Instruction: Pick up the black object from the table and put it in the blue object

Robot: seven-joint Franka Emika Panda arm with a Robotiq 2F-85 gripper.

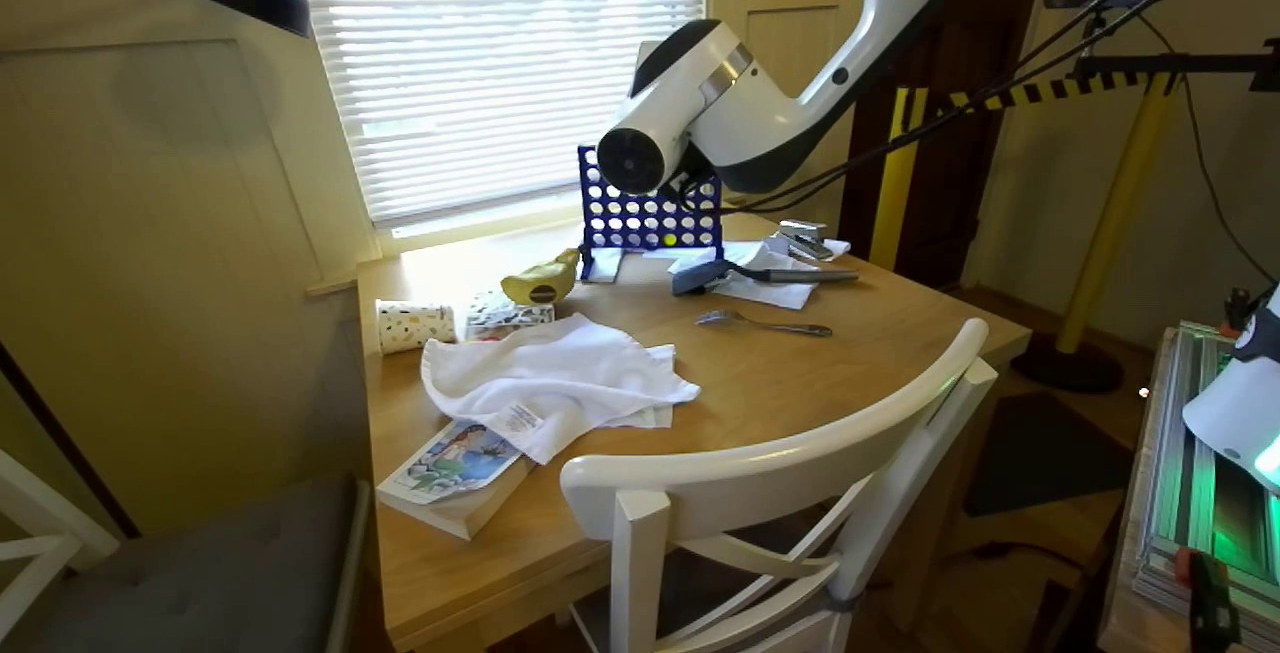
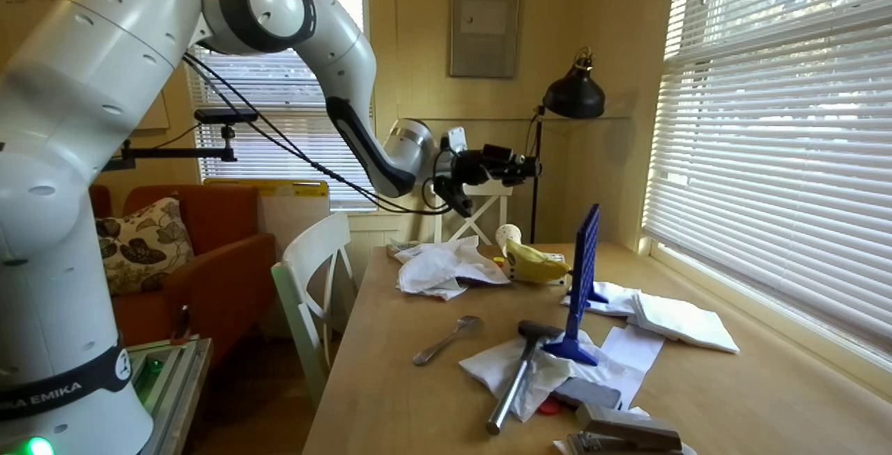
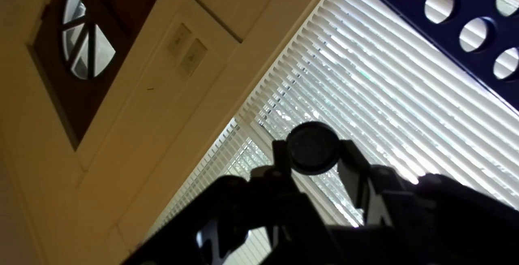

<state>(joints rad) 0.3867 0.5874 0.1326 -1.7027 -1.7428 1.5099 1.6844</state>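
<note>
Ok, pincer [image 3: 314, 153] clamped on rnd blk disc [image 3: 312, 147], above tbl [image 1: 760, 373], apart from blue rack [image 2: 582, 275].

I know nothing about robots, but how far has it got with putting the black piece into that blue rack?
Done: the black disc looks picked up; the wrist view shows it between the fingers.
In hand: it is held in the air, apart from the upright blue rack.
Left: probably lining it up over the rack's top, then letting go.
</note>
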